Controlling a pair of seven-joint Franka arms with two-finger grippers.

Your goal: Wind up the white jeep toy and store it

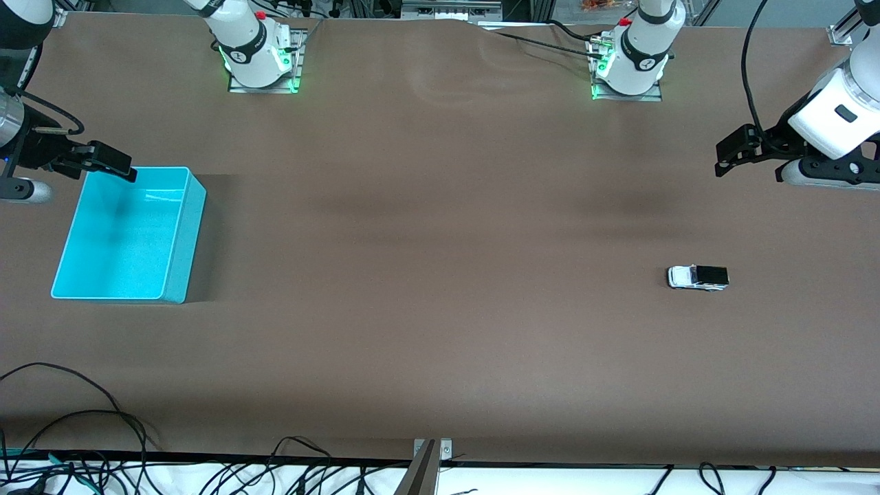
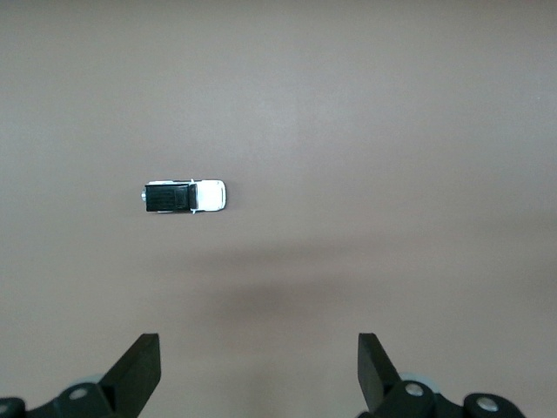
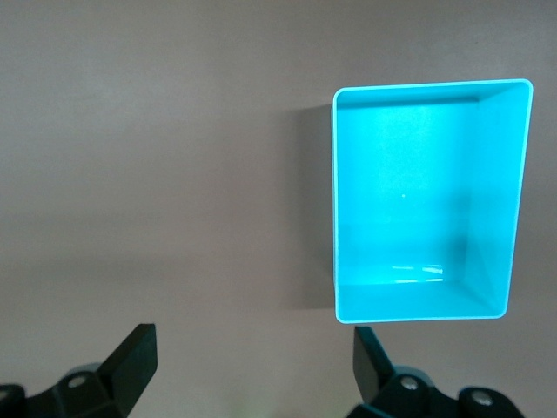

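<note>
The white jeep toy (image 1: 697, 277), white with a black roof and rear, stands on the brown table toward the left arm's end; it also shows in the left wrist view (image 2: 184, 196). My left gripper (image 1: 730, 157) hangs open and empty high over the table, well apart from the jeep (image 2: 258, 370). The turquoise bin (image 1: 180, 234) stands empty toward the right arm's end and shows in the right wrist view (image 3: 344, 200). My right gripper (image 1: 110, 163) is open and empty high over the table, beside the bin.
Both arm bases (image 1: 261, 58) (image 1: 629, 65) stand along the table's edge by the robots. Loose black cables (image 1: 82, 412) lie along the table edge nearest the front camera, with a metal bracket (image 1: 432, 450) at mid-edge.
</note>
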